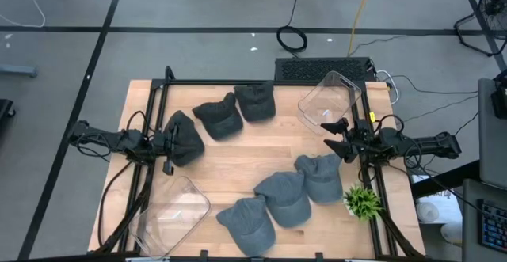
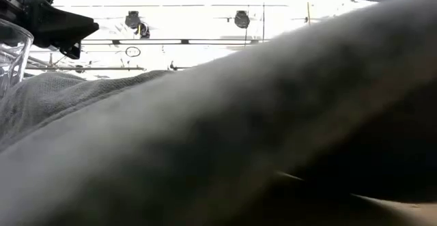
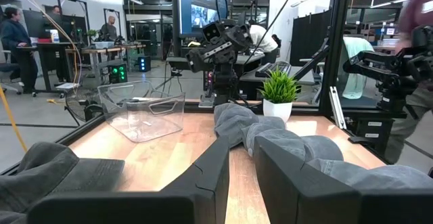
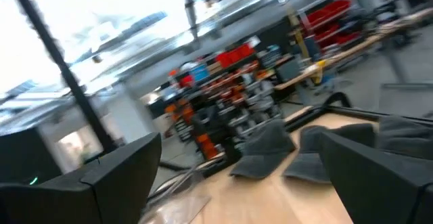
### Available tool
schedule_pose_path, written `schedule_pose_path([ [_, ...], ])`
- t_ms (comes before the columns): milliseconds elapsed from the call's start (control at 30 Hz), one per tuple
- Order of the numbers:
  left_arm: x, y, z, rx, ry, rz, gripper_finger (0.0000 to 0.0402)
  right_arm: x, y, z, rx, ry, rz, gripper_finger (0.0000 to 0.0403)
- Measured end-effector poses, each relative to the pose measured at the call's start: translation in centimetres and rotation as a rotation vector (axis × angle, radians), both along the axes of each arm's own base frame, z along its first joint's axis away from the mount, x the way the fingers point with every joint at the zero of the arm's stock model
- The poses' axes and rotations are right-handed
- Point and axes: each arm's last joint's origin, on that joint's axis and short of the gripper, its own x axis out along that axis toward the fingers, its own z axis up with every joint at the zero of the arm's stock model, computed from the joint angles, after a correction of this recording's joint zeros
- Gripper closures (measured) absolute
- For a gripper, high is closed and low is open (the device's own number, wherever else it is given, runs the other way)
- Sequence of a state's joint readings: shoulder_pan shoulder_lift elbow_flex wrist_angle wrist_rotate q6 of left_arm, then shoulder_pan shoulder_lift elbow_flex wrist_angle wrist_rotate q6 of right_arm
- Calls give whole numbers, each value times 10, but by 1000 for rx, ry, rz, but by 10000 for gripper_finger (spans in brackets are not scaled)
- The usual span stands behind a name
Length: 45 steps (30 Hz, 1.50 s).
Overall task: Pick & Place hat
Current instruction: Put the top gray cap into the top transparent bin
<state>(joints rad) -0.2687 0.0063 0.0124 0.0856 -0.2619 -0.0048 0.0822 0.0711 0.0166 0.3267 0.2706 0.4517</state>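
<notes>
The left gripper (image 1: pixel 169 142), fingers nearly closed, holds nothing above a dark hat (image 1: pixel 184 138) on the table's left side, while the right gripper (image 1: pixel 339 139) waits wide open, empty.

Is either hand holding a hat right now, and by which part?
The left hand holds no hat. The right hand is open and empty.
</notes>
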Motion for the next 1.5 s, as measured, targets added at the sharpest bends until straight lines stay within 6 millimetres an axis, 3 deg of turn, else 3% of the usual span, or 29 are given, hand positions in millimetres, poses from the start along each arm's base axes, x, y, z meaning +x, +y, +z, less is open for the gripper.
schedule_pose_path([
  [267, 0, 0, 0, 1, 3, 0, 325, 3, 1, -1, -18, 24, 5, 14],
  [367, 0, 0, 0, 1, 3, 0, 325, 8, 2, -9, -92, 155, 24, 14],
  [533, 0, 0, 0, 1, 4, 0, 325, 16, 5, 38, -175, 370, -18, 14],
  [767, 0, 0, -1, 2, 6, 1, 325, 44, 15, 75, -268, 937, 100, 14],
  [933, 0, 0, -1, 2, 7, 0, 325, 58, 21, 75, -271, 1306, 231, 14],
  [1100, 0, 0, -1, 2, 7, 1, 325, 64, 23, 61, -202, 1508, 226, 14],
  [1267, 0, 0, -1, 2, 7, 1, 325, 68, 24, 50, -154, 1626, 193, 14],
  [1500, 0, 0, -1, 2, 6, 1, 325, 78, 28, 39, -104, 1662, 258, 14],
])
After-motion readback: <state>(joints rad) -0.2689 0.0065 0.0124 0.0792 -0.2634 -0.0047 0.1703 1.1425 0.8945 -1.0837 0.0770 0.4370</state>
